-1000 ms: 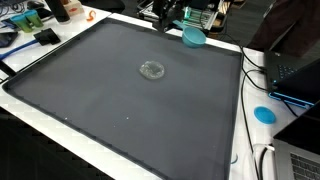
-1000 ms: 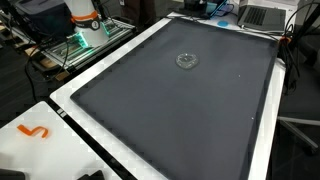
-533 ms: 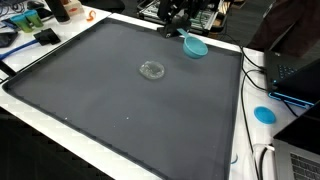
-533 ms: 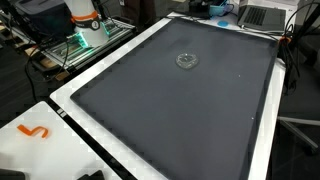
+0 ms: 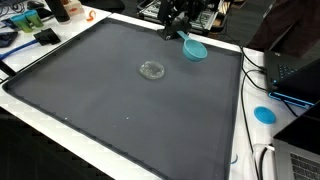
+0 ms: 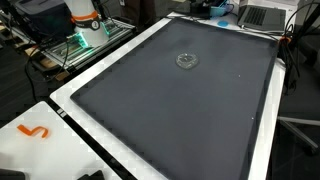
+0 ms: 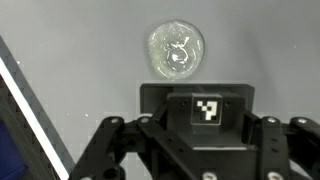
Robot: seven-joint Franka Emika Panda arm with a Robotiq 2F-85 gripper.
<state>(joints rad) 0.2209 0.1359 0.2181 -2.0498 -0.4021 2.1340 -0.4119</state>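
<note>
A: Where is the blue bowl seen?
B: At the far edge of the mat, tilted, just beside the gripper. How wide the jaws are opened cannot be told.

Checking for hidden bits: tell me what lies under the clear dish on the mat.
The clear dish lies on the gray mat, and only mat shows through it. Glare at its middle hides that small spot.

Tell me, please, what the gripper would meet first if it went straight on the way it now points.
Probably the grey mat, just short of the clear round dish; nothing else lies before the gripper, though depth is unclear.
</note>
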